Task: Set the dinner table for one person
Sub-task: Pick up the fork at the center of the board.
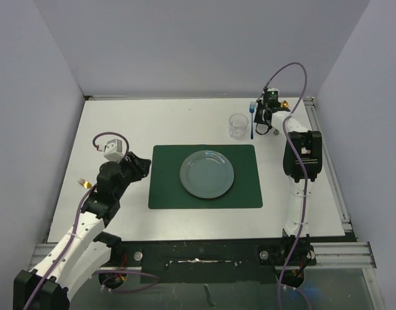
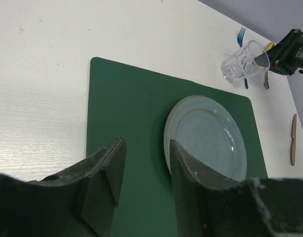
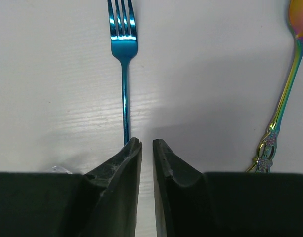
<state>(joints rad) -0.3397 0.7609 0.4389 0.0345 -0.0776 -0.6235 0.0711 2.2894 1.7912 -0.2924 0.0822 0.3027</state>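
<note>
The white dinner table [image 1: 178, 123] carries a dark green placemat [image 1: 165, 177] with a grey-blue plate [image 1: 207, 174] on it. A clear glass [image 1: 238, 126] stands behind the mat's right corner, with a blue fork [image 1: 252, 121] lying just to its right. My right gripper [image 1: 265, 120] hovers low beside the fork, nearly shut and empty. In the right wrist view the fork [image 3: 124, 64] runs under my left finger [image 3: 122, 168], not between the jaws. My left gripper [image 2: 146, 145] is open and empty over the mat's left edge, pointing at the plate [image 2: 210, 136].
An iridescent spoon [image 3: 284, 89] lies right of the fork near the table's back right corner. A brown knife [image 2: 293, 139] lies right of the mat. A small gold object [image 1: 84, 184] sits left of my left arm. Grey walls enclose the table on three sides.
</note>
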